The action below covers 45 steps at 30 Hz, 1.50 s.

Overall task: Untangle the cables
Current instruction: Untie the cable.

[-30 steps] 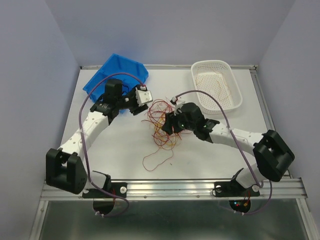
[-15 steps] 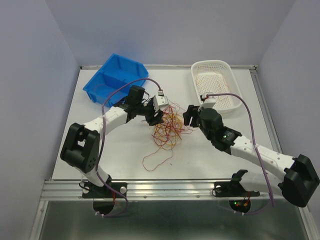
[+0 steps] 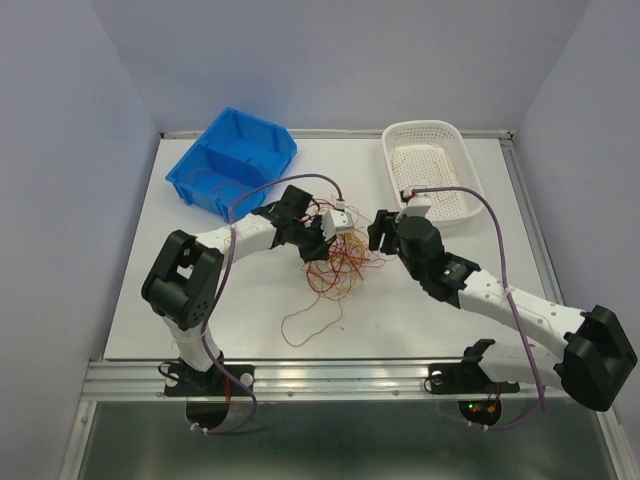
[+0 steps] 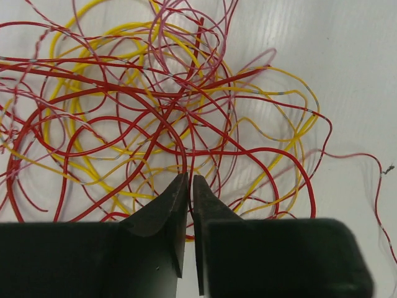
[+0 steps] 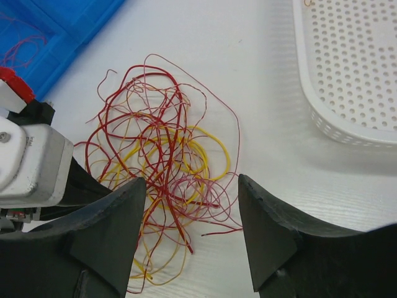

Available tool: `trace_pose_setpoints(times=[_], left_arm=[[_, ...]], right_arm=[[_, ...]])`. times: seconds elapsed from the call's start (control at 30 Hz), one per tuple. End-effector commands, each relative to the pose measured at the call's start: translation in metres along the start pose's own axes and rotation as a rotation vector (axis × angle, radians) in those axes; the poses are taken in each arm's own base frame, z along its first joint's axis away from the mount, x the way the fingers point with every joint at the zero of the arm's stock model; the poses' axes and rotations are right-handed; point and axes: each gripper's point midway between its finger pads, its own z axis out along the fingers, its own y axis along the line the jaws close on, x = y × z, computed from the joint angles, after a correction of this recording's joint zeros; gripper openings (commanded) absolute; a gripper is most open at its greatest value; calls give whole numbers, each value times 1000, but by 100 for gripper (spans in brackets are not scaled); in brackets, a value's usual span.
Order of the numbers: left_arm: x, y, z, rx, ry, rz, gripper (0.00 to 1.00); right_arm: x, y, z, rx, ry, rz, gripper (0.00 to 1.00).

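Observation:
The cables (image 3: 337, 265) are a loose tangle of thin red and yellow strands in the middle of the table, with one red loop (image 3: 308, 322) trailing toward the front. My left gripper (image 3: 322, 243) is down at the tangle's upper left. In the left wrist view the cables (image 4: 173, 112) fill the frame, and the left gripper (image 4: 189, 180) is shut on a red strand that runs between its tips. My right gripper (image 3: 380, 232) stands open just right of the tangle. In the right wrist view the cables (image 5: 161, 155) lie ahead of the right gripper (image 5: 192, 186), nothing between its fingers.
A blue bin (image 3: 232, 160) sits at the back left, its corner (image 5: 56, 31) holding a few red strands. A white perforated basket (image 3: 388, 160) stands at the back right, close to the right arm (image 5: 347, 68). The left wrist's white housing (image 5: 31, 161) is next to the tangle.
The left arm swung right from beside the blue bin into the tangle, and its jaws closed on a red strand. The right arm pulled out of the tangle to its right side.

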Motion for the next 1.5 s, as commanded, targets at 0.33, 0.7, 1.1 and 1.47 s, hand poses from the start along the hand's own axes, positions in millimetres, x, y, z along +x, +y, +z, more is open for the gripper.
trace_pose_setpoints(times=[0.33, 0.7, 1.1, 1.47], left_arm=[[-106, 26, -93, -298, -143, 171, 0], [-263, 28, -264, -632, -386, 268, 0], [-373, 19, -455, -1157, -773, 395, 0], [-411, -68, -520, -1089, -1131, 648, 0]], right_arm=[[8, 21, 9, -110, 27, -66, 63], [-45, 69, -22, -418, -194, -77, 68], [-79, 135, -19, -693, -326, -233, 86], [-125, 193, 36, -736, -436, -293, 85]])
